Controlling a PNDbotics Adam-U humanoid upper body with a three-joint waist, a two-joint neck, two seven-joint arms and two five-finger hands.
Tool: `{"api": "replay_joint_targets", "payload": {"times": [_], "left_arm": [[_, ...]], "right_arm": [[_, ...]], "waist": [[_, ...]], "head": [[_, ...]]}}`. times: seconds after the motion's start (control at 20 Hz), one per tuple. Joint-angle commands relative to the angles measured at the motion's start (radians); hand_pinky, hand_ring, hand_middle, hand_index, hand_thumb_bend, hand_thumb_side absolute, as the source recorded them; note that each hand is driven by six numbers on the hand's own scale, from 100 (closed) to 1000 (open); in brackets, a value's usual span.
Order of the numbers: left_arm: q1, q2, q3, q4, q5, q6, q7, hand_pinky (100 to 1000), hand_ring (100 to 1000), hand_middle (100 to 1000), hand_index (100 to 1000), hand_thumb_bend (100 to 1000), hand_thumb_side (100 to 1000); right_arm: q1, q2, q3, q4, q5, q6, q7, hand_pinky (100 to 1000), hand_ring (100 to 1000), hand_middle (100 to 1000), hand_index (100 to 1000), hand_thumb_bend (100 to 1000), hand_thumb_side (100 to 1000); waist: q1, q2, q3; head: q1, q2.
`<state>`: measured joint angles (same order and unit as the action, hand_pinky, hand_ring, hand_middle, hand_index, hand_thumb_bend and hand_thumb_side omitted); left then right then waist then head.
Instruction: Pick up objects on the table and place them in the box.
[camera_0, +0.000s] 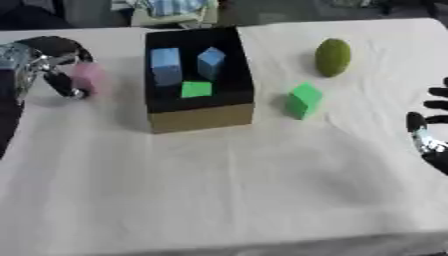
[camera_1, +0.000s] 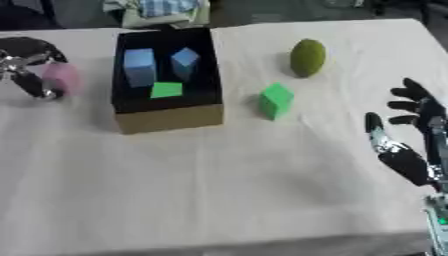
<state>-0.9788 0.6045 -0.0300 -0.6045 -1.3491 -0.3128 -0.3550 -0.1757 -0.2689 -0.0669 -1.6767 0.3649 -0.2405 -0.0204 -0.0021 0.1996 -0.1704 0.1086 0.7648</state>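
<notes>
Holding pink object (camera_0: 88, 78) left of box (camera_0: 200, 116), left robot hand (camera_0: 54, 70) has fingers curled round it, still resting on surface (camera_0: 227, 185) from what I can see. Box open, black inside, two blue blocks (camera_0: 165, 66) plus small green block (camera_0: 196, 89) in it. Right of box: green cube (camera_0: 303, 100) just beside, olive-green oval thing (camera_0: 332, 57) beyond that. Right robot hand (camera_1: 407, 150) well right of box, fingers spread wide, holding nothing.
</notes>
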Motion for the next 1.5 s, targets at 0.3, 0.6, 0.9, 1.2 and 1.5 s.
{"api": "replay_joint_targets", "payload": {"times": [0.3, 0.6, 0.9, 1.2, 1.5], "left_arm": [[-0.023, 0.021, 0.014, -0.047, 0.059, -0.008, 0.011, 781, 647, 511, 652, 162, 133], [-0.009, 0.053, 0.023, -0.169, 0.146, -0.030, 0.038, 774, 616, 474, 619, 176, 150], [-0.006, 0.103, 0.027, -0.338, 0.248, -0.047, 0.102, 781, 620, 481, 634, 216, 201], [-0.043, 0.085, 0.010, -0.508, 0.353, -0.064, 0.205, 783, 630, 480, 650, 231, 202], [-0.072, 0.024, -0.106, -0.669, 0.451, -0.051, 0.214, 790, 659, 510, 672, 253, 227]], "right_arm": [[-0.008, -0.015, -0.008, -0.006, -0.008, 0.000, -0.001, 648, 776, 814, 964, 280, 511], [-0.008, -0.015, -0.010, -0.005, -0.007, 0.000, -0.002, 648, 776, 815, 964, 275, 514], [-0.009, -0.016, -0.010, -0.005, -0.004, 0.002, -0.001, 647, 776, 815, 964, 275, 511], [-0.007, -0.017, -0.010, -0.004, -0.003, 0.002, 0.000, 648, 776, 815, 965, 275, 509], [-0.010, -0.015, -0.005, -0.004, -0.003, 0.000, 0.006, 648, 776, 815, 965, 275, 510]], "waist": [[-0.013, -0.008, 0.001], [-0.012, -0.009, 0.002], [-0.007, -0.012, 0.007], [-0.006, -0.020, 0.011], [-0.006, -0.025, 0.008]], "head": [[-0.002, 0.005], [-0.007, 0.005], [-0.015, 0.005], [-0.018, 0.005], [-0.010, 0.005]]}}
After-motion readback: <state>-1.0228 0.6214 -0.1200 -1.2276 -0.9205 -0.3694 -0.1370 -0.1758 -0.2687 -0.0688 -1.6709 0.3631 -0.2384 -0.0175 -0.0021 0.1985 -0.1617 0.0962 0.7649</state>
